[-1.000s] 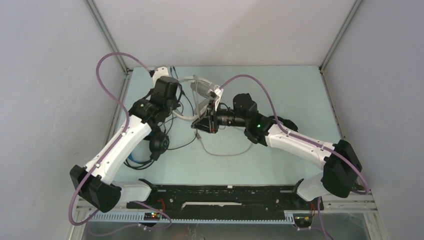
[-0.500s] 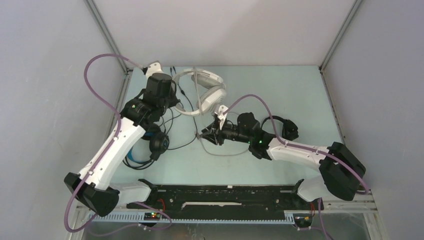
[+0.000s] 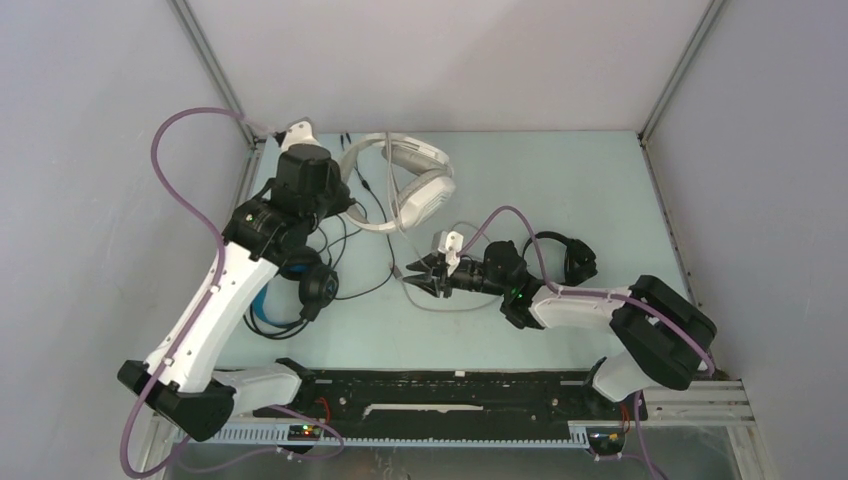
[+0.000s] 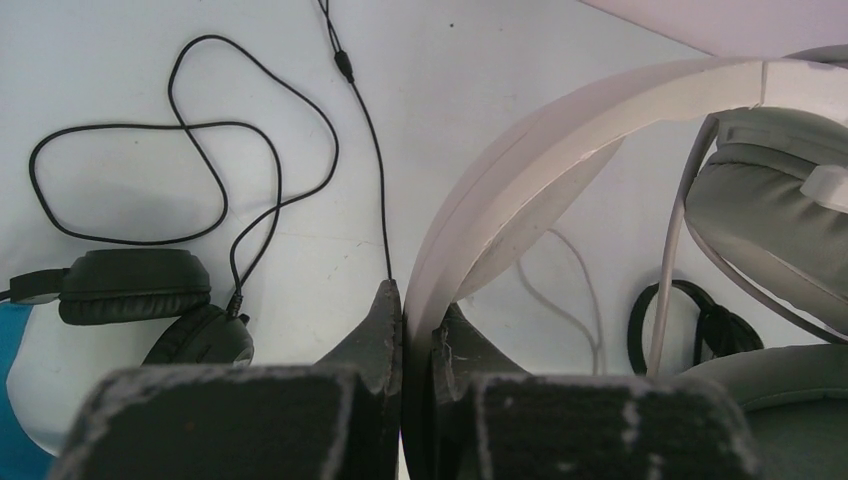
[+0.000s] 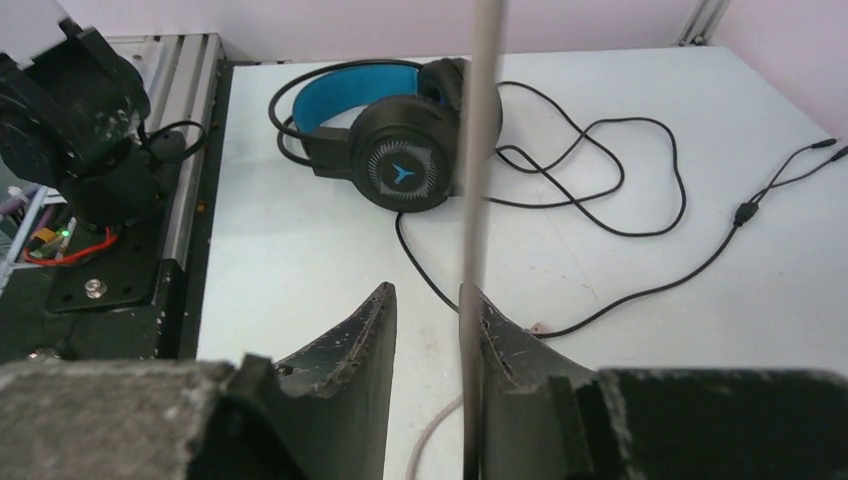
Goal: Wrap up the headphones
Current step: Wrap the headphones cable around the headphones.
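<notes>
Left gripper [image 4: 415, 300] pinches the white headband [image 4: 560, 130]; right gripper [image 5: 430, 295], jaws slightly parted, could let the grey cable [image 5: 482, 120] slip.

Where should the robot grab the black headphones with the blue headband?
Probably the blue headband of the black headphones, coming down from above. It's a narrow arc, thin enough to pinch across; the round ear cup looks too wide for that.

White-grey headphones are held above the pale table [image 3: 600, 180], which bears blue-banded black headphones [image 3: 320, 287], small black headphones [image 3: 565, 255] and thin cables [image 3: 365, 287].
</notes>
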Controlling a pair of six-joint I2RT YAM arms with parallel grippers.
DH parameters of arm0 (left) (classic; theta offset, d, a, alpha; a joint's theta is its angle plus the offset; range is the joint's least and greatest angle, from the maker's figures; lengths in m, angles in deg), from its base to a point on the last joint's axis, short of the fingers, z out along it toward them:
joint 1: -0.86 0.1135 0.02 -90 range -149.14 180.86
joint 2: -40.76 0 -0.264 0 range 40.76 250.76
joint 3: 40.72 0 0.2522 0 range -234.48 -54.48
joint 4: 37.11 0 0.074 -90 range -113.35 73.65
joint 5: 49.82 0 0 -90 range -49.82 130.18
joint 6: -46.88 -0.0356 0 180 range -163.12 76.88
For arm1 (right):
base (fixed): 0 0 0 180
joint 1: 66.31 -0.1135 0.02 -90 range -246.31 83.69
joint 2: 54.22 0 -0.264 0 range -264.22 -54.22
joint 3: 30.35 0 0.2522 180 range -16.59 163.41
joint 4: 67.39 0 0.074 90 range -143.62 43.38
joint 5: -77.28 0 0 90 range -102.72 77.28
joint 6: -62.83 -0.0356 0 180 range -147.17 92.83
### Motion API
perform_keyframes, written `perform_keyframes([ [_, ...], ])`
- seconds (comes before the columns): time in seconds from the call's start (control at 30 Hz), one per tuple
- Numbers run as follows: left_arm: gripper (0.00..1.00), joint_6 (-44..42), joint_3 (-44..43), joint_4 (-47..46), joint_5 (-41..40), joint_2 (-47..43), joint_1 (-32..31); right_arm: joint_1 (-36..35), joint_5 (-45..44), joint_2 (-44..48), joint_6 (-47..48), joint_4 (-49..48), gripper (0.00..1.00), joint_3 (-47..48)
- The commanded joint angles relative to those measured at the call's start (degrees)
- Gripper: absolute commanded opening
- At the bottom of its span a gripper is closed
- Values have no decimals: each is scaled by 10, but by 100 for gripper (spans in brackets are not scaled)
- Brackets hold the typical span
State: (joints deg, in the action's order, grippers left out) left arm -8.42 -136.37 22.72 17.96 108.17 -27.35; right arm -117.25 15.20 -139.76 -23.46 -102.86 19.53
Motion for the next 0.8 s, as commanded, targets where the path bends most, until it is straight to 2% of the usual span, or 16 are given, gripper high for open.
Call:
perform_keyframes([
  [0.0,0,24,-67,-37,29,-33,3,20,25,-21,19,-63,31,-12],
  [0.37,0,22,-74,-46,120,-49,14,62,41,-106,-34,-153,28,-40],
  [0.6,0,24,-77,-48,130,-53,20,66,59,-190,-78,-256,35,-40],
  [0.77,0,29,-78,-50,142,-54,28,67,59,-223,-80,-271,34,-40],
])
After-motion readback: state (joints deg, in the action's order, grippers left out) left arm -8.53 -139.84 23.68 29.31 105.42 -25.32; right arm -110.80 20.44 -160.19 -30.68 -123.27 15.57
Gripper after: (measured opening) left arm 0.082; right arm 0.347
